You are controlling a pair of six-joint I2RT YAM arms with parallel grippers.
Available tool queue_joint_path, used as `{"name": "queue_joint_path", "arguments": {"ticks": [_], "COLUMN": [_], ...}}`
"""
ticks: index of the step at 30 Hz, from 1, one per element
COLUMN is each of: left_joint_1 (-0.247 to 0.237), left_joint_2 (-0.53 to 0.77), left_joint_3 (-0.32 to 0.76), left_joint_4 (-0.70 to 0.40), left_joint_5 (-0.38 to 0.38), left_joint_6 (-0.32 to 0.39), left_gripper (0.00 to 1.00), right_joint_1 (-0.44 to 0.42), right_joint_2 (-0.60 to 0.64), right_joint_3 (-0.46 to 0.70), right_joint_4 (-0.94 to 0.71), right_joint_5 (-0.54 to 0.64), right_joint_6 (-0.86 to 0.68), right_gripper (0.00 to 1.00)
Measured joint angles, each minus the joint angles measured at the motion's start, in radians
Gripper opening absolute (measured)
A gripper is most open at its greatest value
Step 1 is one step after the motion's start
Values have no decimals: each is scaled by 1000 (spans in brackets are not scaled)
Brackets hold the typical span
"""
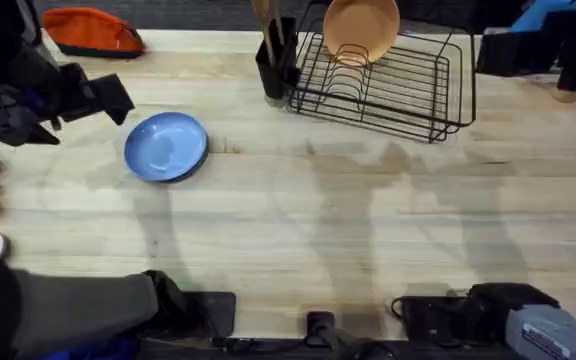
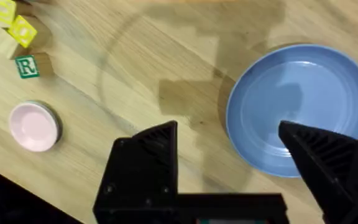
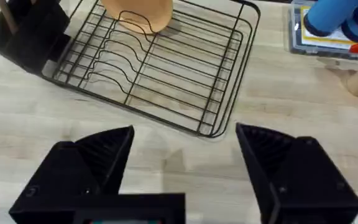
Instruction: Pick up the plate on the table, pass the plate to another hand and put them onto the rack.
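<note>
Left jaws [image 2: 229, 146] wide above plate [image 2: 300, 106] rim.

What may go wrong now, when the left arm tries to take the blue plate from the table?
1. The plate lies flat on the table, so the open left gripper may slide over its low rim instead of catching it.
2. A push could send the plate toward the blocks and the small pink dish nearby.
3. Later, the orange dish already stands in the rack, so the free slots are fewer.
</note>
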Motion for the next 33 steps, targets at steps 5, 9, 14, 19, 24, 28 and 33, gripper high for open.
{"name": "queue_joint_path", "arguments": {"ticks": [5, 9, 14, 19, 24, 28, 33], "left_joint_1": [0, 0, 0, 0, 0, 0, 0], "left_joint_2": [140, 201, 231, 231, 231, 231, 226], "left_joint_3": [0, 0, 0, -1, -41, -101, -179], "left_joint_4": [7, 17, 62, 117, 203, 253, 330], "left_joint_5": [0, 0, 0, 3, 28, 39, 53], "left_joint_6": [0, 0, 0, 0, 0, 0, -4], "left_gripper": [993, 993, 994, 993, 993, 993, 993], "right_joint_1": [0, 0, 0, 0, 0, 0, 0], "right_joint_2": [0, 0, 0, 0, 0, 0, 0], "right_joint_3": [0, 0, 0, 0, 0, 0, 0], "right_joint_4": [0, 0, 0, 0, 1, 0, 0], "right_joint_5": [0, 0, 0, 0, 0, 0, 0], "right_joint_6": [0, 0, 0, 0, 0, 0, 0], "right_gripper": [994, 993, 993, 993, 993, 993, 993]}}
